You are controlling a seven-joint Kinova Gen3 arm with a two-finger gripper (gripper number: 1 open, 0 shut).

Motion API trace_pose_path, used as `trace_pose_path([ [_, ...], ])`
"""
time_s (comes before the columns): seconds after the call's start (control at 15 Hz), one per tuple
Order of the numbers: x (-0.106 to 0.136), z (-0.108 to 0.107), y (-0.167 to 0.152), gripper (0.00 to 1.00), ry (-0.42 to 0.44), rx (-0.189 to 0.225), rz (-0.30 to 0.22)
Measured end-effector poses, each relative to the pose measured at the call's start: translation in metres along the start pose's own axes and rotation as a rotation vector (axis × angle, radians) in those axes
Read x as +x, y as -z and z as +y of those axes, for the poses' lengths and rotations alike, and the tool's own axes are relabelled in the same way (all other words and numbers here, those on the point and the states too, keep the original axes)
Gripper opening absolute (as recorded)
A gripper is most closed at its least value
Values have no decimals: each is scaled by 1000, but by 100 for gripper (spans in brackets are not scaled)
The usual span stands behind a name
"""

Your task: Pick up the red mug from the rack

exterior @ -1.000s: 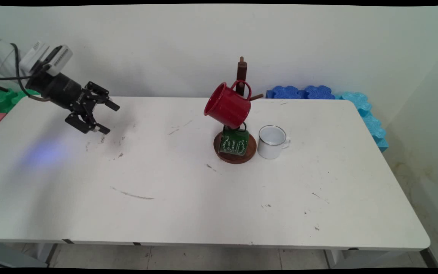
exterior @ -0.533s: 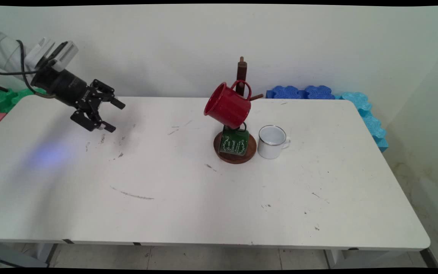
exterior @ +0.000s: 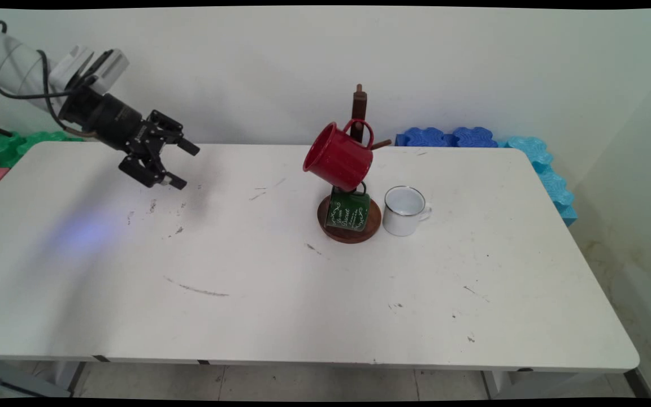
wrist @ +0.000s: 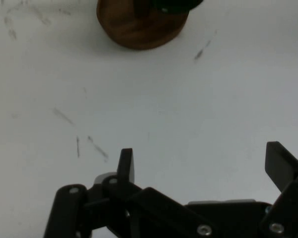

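White mug (exterior: 404, 210) upright, nothing visible inside, red mug (exterior: 338, 156) hung tilted

Hand view: wooden base (wrist: 141, 26) cut by top edge; green mug (exterior: 347, 210) lettering unreadable.

Bare table (exterior: 218, 271) ahead of spread pincer (exterior: 181, 165); mug tree (exterior: 354, 169) and white mug (exterior: 404, 210) stand to the right in main view.
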Motion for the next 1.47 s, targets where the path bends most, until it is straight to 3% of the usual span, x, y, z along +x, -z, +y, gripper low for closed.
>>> trace_pose_path([
  [1.47,113,-5,-42,100,82,12,78],
])
